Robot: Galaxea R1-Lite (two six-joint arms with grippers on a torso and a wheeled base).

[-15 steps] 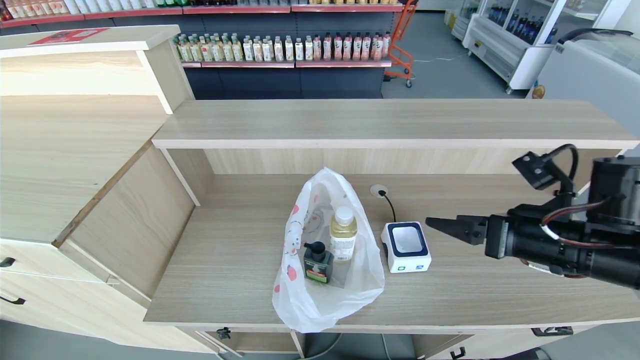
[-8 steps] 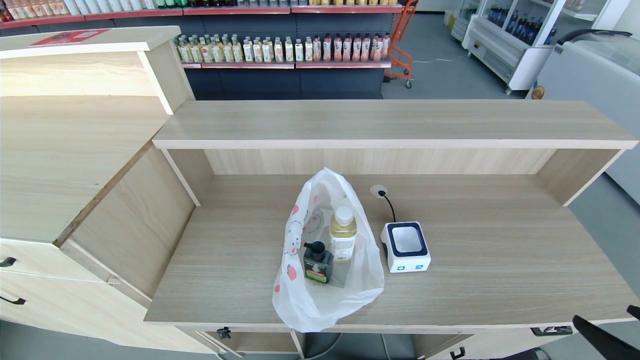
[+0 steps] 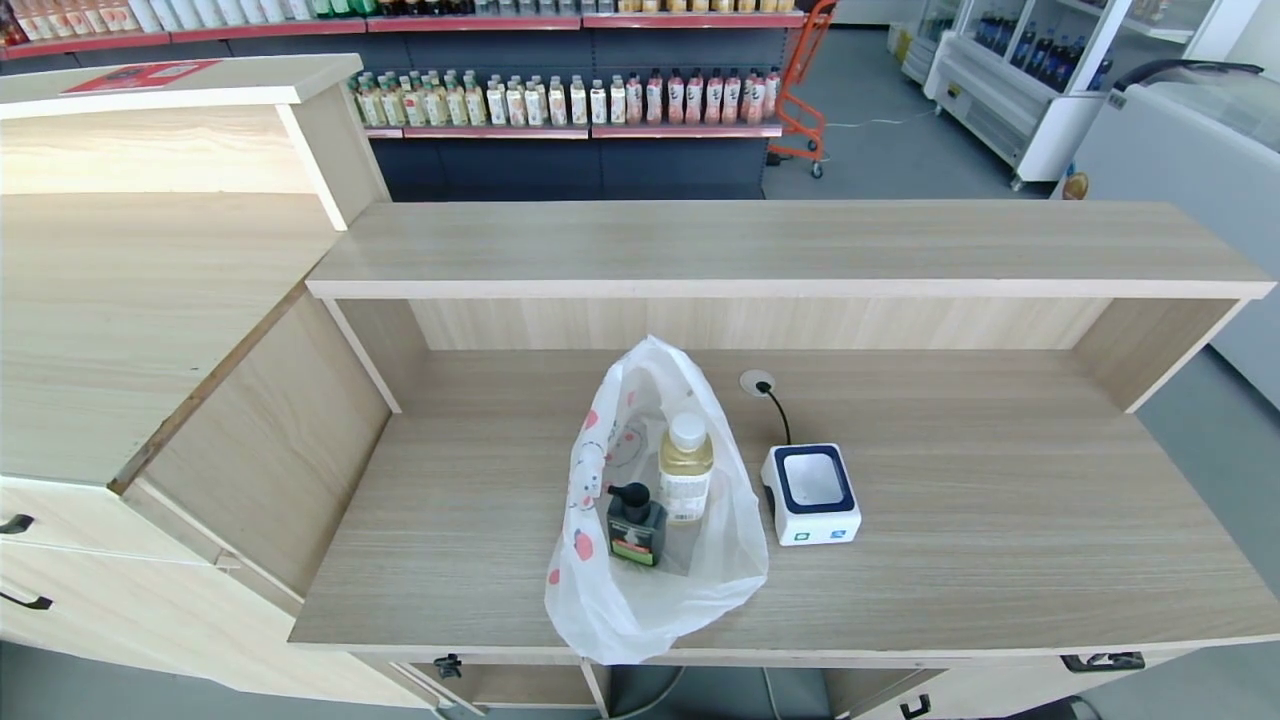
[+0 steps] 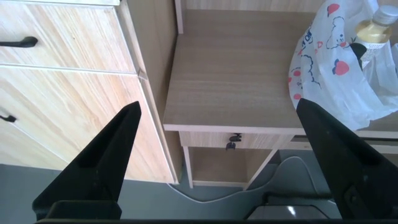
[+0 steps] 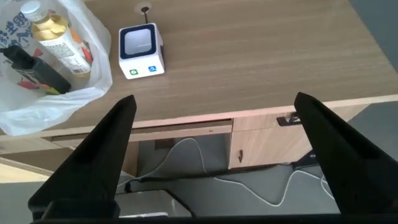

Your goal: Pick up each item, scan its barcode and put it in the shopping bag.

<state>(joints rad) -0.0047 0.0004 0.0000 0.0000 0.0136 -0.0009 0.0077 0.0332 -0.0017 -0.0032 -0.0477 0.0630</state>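
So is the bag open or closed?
Open. The bag has its mouth gaping wide, so the yellow drink bottle and the dark pump bottle inside it are plainly seen.

White shopping bag with red prints, yellow bottle, black dispenser, white-navy scanner

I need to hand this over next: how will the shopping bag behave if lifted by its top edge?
Likely floppy: the shopping bag is thin, crumpled film slumped on the counter. Probably bottom-heavy, since the drink bottle and dark pump bottle stand inside. They may tip together as the film gathers.
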